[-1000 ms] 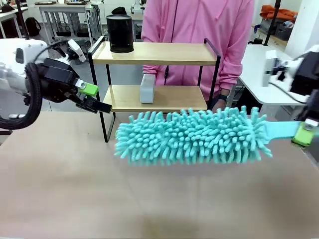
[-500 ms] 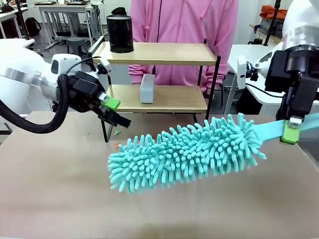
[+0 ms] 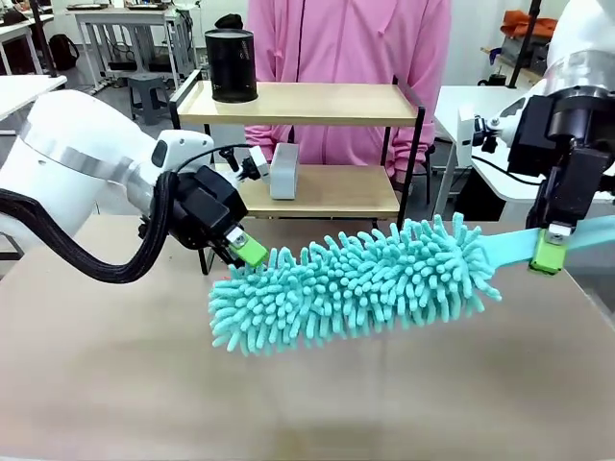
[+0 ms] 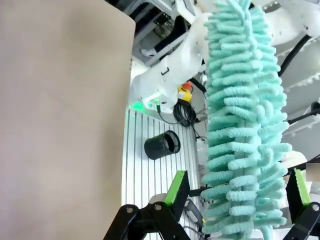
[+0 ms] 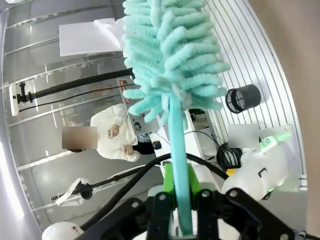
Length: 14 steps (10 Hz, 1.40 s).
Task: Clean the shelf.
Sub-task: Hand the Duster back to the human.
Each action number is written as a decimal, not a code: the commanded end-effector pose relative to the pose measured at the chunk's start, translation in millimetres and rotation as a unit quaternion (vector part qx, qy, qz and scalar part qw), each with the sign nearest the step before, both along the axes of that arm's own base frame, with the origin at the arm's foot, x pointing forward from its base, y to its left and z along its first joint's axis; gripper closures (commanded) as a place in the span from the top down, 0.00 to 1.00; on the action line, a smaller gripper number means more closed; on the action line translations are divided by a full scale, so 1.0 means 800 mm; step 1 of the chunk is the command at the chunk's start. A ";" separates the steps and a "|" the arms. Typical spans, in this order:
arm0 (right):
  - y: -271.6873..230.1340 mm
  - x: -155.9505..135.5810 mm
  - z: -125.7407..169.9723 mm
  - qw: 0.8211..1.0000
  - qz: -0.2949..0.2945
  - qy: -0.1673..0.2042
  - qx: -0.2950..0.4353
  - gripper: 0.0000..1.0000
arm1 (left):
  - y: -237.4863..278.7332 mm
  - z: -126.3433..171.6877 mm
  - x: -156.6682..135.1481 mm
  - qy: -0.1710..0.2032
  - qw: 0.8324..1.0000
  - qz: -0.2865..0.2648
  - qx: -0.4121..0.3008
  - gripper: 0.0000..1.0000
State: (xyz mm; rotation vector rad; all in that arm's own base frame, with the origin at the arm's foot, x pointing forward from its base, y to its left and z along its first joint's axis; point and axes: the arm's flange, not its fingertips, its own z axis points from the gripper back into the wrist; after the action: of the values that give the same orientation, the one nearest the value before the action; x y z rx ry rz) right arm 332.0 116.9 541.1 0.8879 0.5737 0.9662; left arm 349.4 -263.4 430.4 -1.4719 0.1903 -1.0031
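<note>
Left gripper [image 3: 252, 257] wide open, fingers straddling duster [image 3: 356, 283] tip, nothing clamped; likely steadying or handover. Shelf [image 3: 298, 101] behind at far table edge, black canister [image 3: 232, 64] on top board, grey box [image 3: 283, 170] on lower. Right gripper [image 3: 546, 252] clamped on duster handle, holding it over table.

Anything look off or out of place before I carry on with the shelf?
Nothing spilled or damaged. One oddity: the duster, gripped at its handle by the right gripper, hangs in front of the shelf rather than on it, its far tip between the open left gripper's fingers. The black can and grey box stand upright.
</note>
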 end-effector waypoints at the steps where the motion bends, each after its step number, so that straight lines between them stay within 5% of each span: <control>1: -0.007 0.000 -0.007 0.999 -0.020 -0.014 0.038 0.11 | -0.001 0.006 -0.010 -0.009 1.000 -0.016 0.006 1.00; 8: -0.009 0.001 -0.013 0.998 -0.033 -0.006 0.053 0.11 | -0.004 0.006 -0.015 -0.029 0.999 -0.019 0.000 1.00; 9: -0.008 0.001 -0.012 0.998 -0.034 -0.007 0.052 0.11 | -0.003 0.006 -0.015 -0.041 0.999 -0.015 -0.001 0.41; 10: -0.008 0.001 -0.012 0.998 -0.037 -0.008 0.051 0.11 | -0.003 0.007 -0.015 -0.038 0.999 -0.019 -0.004 0.41; 11: -0.009 0.001 -0.014 0.998 -0.041 -0.010 0.050 0.11 | -0.004 0.007 -0.016 -0.039 0.999 -0.025 -0.003 0.00; 12: -0.011 0.001 -0.016 0.998 -0.044 -0.009 0.049 0.11 | -0.005 0.006 -0.017 -0.038 0.999 -0.029 0.000 0.35; 13: -0.013 0.001 -0.017 0.998 -0.049 -0.010 0.046 0.11 | -0.006 0.005 -0.018 -0.036 0.999 -0.032 0.002 0.00; 14: -0.014 0.001 -0.017 0.998 -0.050 -0.010 0.048 0.11 | -0.007 0.003 -0.019 -0.036 0.999 -0.035 0.005 0.00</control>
State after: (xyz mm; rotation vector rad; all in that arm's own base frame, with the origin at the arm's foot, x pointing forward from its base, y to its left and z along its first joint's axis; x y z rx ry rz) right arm 335.7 104.3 528.7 0.9681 0.4980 0.9212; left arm 339.2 -269.5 435.3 -1.4392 0.1894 -1.0784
